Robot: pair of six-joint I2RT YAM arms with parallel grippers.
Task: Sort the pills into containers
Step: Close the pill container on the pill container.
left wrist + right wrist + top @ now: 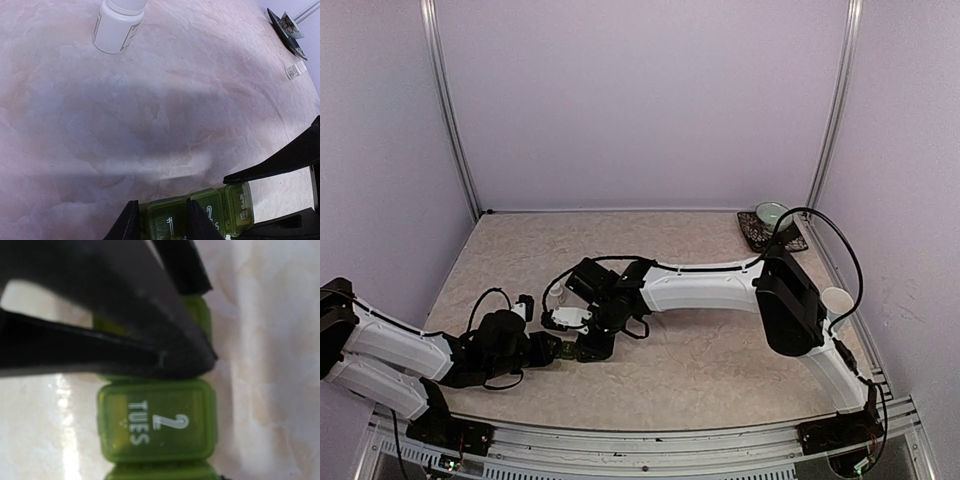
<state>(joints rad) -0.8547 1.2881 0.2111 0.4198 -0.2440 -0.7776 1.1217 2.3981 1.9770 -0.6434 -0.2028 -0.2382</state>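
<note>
Marbled table (150, 100) bears containers (157, 425) marked "2 TUES".

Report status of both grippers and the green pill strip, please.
Left gripper clamped on green pill strip, compartment 1. Right gripper at compartment 3, grip unclear. White bottle apart, not blocking.

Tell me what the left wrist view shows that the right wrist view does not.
Only the left wrist view: a white bottle on the table. Only the right wrist view: the word TUES readable on compartment 2. Both: the green pill strip and the left hand's dark fingers.
</note>
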